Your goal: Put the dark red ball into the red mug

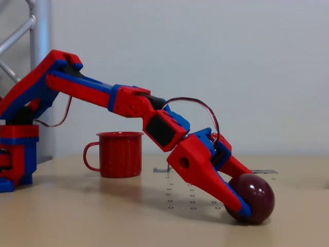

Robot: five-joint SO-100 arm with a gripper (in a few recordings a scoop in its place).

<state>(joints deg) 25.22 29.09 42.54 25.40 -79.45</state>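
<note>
Tabletop [103, 216]: arm reaches down to the right. Mug [121, 153] stands upright at back left, handle pointing left; inside hidden from this angle. Ball [252, 197] rests on tabletop front right, well apart from mug, w/ no clear long axis. Fingers [237, 198] pinch ball from its left side, near finger across its front.

There is one dark red ball [253, 196], right at the tip of the one gripper [241, 205]. There is one red mug [117, 154], back behind the gripper, near the arm's base. There is one robot arm [87, 91] on one table [103, 216]
</note>
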